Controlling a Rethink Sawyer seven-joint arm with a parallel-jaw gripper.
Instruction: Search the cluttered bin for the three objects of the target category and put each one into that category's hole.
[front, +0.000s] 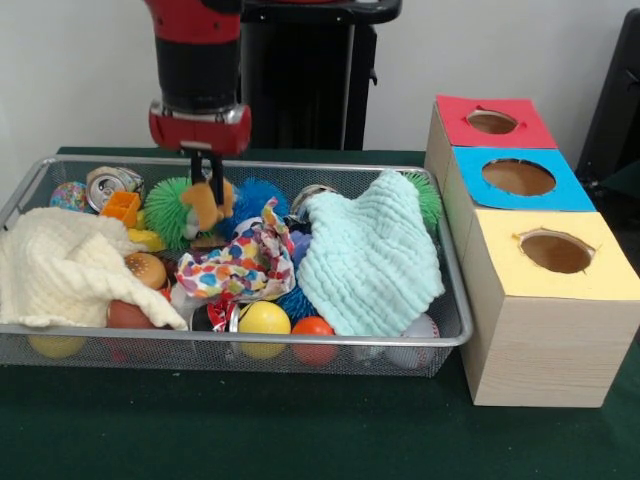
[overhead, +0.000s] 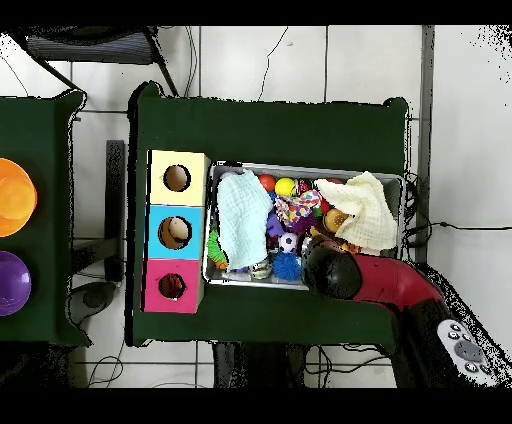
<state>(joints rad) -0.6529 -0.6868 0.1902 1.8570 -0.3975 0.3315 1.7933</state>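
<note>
A red and black robot arm comes straight down from the top of the front view, left of center. Its last section is a black cylinder ending in a red collar with a silver band. Below the collar hangs the gripper (front: 207, 187), pointing downward. Its two thin black fingers (front: 216, 172) sit close together, pinched on a small orange soft toy (front: 206, 204). In the overhead view, the arm (overhead: 375, 280) reaches in from the lower right, its dark rounded wrist hiding the gripper beneath.
</note>
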